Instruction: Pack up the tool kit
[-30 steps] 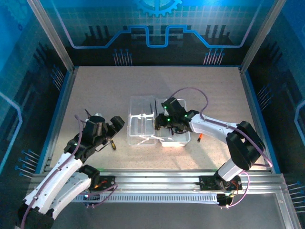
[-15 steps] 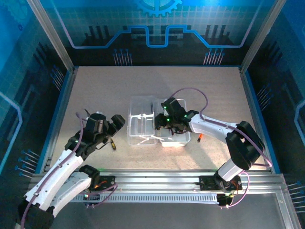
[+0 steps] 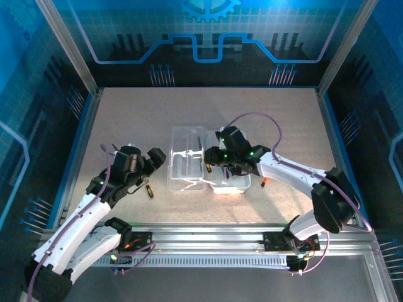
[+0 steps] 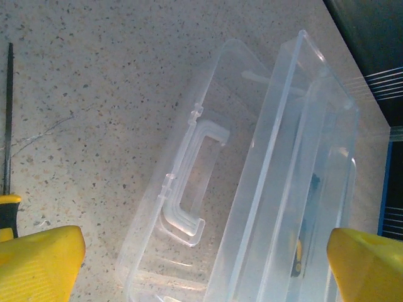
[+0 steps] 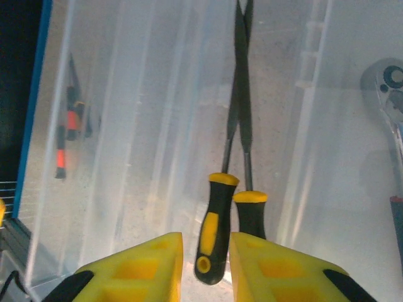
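Shows right hand (image 5: 206,248) raised slightly over case (image 3: 184,154) at frame centre, barely parted astride screwdriver (image 5: 213,217), grip not discernible; left hand (image 4: 203,264) wide open, empty; tool probably placed.

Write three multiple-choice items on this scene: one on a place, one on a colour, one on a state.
1. The loose screwdriver near the left arm lies:
A on the metal rail; B on the table; C on the right arm.
2. The handle of the gripped screwdriver between the right fingers is:
A red; B black and yellow; C blue.
3. The clear case is:
A latched shut; B upside down; C open.

1 B: it rests on the speckled tabletop, left of the lid.
2 B: the right wrist view shows a black grip with yellow patches.
3 C: the lid lies spread flat beside the base.
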